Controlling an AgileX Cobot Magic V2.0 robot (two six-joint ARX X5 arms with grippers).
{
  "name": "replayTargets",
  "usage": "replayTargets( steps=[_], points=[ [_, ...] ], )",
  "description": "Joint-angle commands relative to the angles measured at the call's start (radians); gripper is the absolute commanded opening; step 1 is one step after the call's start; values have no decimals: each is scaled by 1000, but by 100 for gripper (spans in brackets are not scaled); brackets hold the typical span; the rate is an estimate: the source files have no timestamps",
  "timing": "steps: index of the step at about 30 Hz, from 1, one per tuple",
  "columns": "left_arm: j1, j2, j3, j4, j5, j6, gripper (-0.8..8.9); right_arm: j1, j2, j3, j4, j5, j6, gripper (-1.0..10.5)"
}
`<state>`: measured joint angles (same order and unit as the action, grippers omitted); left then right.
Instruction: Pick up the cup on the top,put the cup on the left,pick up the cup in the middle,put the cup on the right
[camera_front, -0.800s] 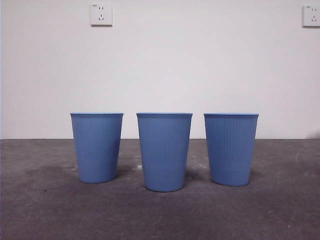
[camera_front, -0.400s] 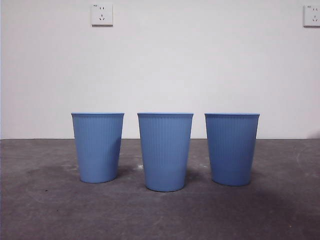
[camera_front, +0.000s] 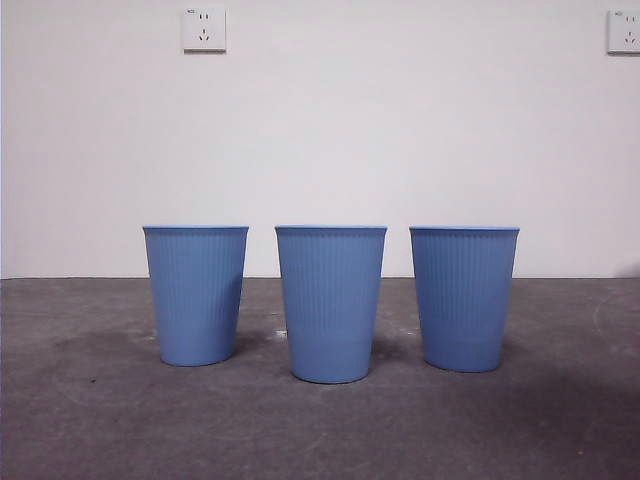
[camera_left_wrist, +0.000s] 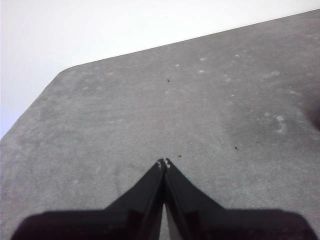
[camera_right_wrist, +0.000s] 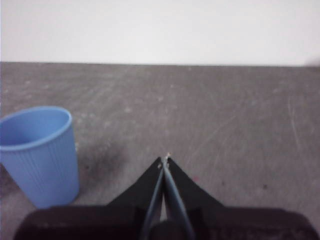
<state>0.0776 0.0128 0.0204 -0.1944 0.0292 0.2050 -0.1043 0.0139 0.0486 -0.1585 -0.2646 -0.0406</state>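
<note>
Three blue ribbed cups stand upright in a row on the grey table in the front view: a left cup (camera_front: 196, 294), a middle cup (camera_front: 330, 302) slightly nearer, and a right cup (camera_front: 464, 297). They are apart, none stacked. My left gripper (camera_left_wrist: 164, 162) is shut and empty over bare table, with no cup in its view. My right gripper (camera_right_wrist: 165, 159) is shut and empty, with one blue cup (camera_right_wrist: 37, 154) standing off to its side. Neither gripper shows in the front view.
A white wall with two power sockets (camera_front: 204, 29) rises behind the grey table (camera_front: 320, 430). The table's rounded corner and edge (camera_left_wrist: 60, 75) show in the left wrist view.
The cups have not moved. The whole front picture shifted very slightly to the right between the earliest frame and now.
</note>
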Motion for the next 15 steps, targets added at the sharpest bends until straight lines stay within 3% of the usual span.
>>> replayTargets(
  steps=[1, 15],
  points=[
    [2, -2, -7, -9, 1, -7, -4, 0, -13, -42, 5, 3, 25, 6],
    [2, -2, -7, -9, 1, -7, -4, 0, 3, -42, -2, 9, 28, 6]
  ],
)
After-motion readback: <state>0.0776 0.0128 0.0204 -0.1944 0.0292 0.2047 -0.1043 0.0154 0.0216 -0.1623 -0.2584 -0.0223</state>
